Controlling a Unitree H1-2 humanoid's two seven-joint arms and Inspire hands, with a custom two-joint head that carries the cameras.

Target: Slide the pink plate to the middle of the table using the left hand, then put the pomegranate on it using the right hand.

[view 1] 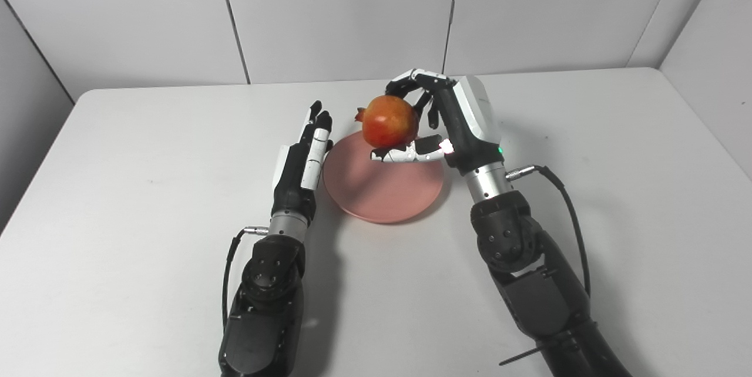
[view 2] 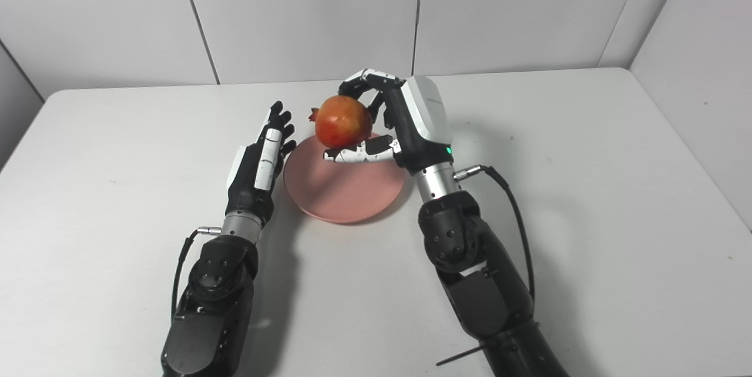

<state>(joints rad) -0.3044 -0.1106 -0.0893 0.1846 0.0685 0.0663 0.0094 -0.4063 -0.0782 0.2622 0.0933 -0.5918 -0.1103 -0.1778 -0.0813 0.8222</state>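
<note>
The pink plate [view 1: 382,186] lies flat near the middle of the white table. A red-orange pomegranate [view 1: 389,121] hangs above the plate's far edge, held in my right hand [view 1: 437,121], whose fingers curl over its top while the thumb supports it from below. My left hand [view 1: 302,154] rests open and flat on edge just left of the plate, fingers straight and pointing away, close to the plate's rim; whether it touches the rim I cannot tell.
The white table [view 1: 587,218] ends at grey wall panels behind and at the right. Both dark forearms reach in from the bottom edge on either side of the plate.
</note>
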